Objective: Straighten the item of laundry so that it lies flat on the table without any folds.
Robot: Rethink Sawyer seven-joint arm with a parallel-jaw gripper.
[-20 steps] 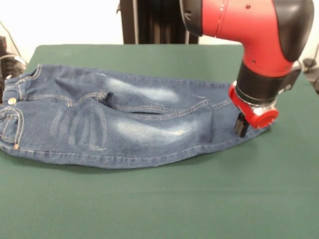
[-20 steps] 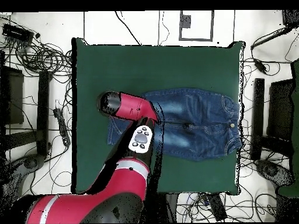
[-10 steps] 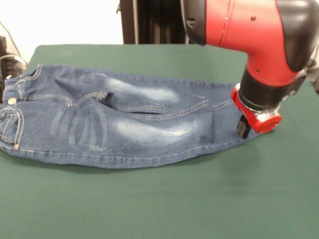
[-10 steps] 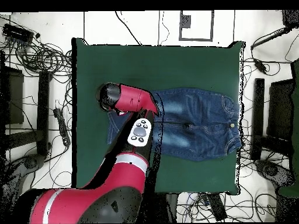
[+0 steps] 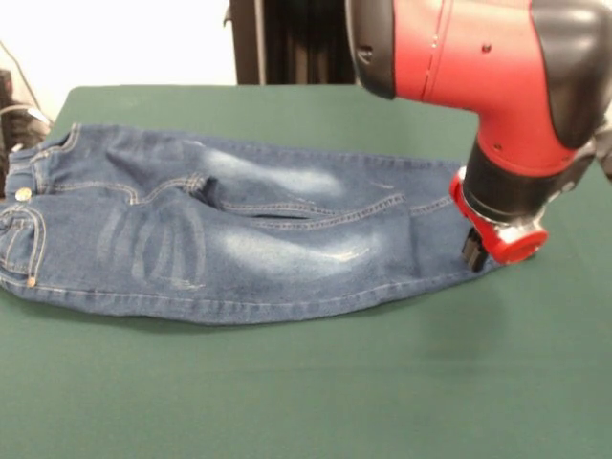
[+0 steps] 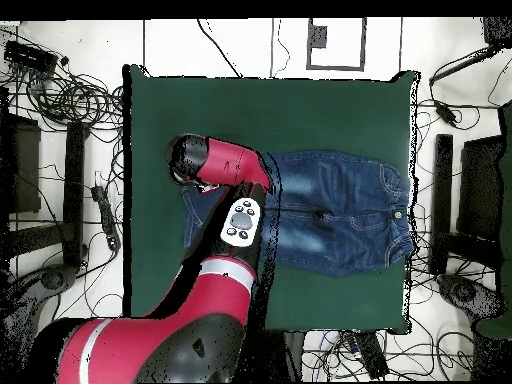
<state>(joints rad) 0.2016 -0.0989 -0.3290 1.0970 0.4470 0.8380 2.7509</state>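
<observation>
Jeans: the jeans (image 5: 220, 234) lie spread across the left and middle of the front view, waistband at the left edge of the frame, leg ends at the right beneath the arm; in the overhead view (image 6: 330, 212) they sit right of the middle, waistband toward the right edge.
Lay of the cloth: both legs run side by side and close together; a raised crease shows near the crotch, and the faded patches run along the thighs.
Brass button: the brass button (image 5: 22, 194) sits at the far left of the front view, on the waistband.
Counter: the dark green counter (image 5: 306, 392) carries the jeans, with bare cloth around them except at the waistband, which reaches the counter's edge.
Arm: the red and black arm (image 5: 478, 57) comes in from the upper right of the front view and bends down at a thick elbow, the wrist pointing steeply downward.
Gripper: the gripper (image 5: 474, 254) is low at the leg ends, at the right of the front view; only one dark tip shows under the red collar, so I cannot tell whether it is spread or pinching the denim.
Overhead pose: the arm (image 6: 215, 175) covers the leg ends at middle left.
</observation>
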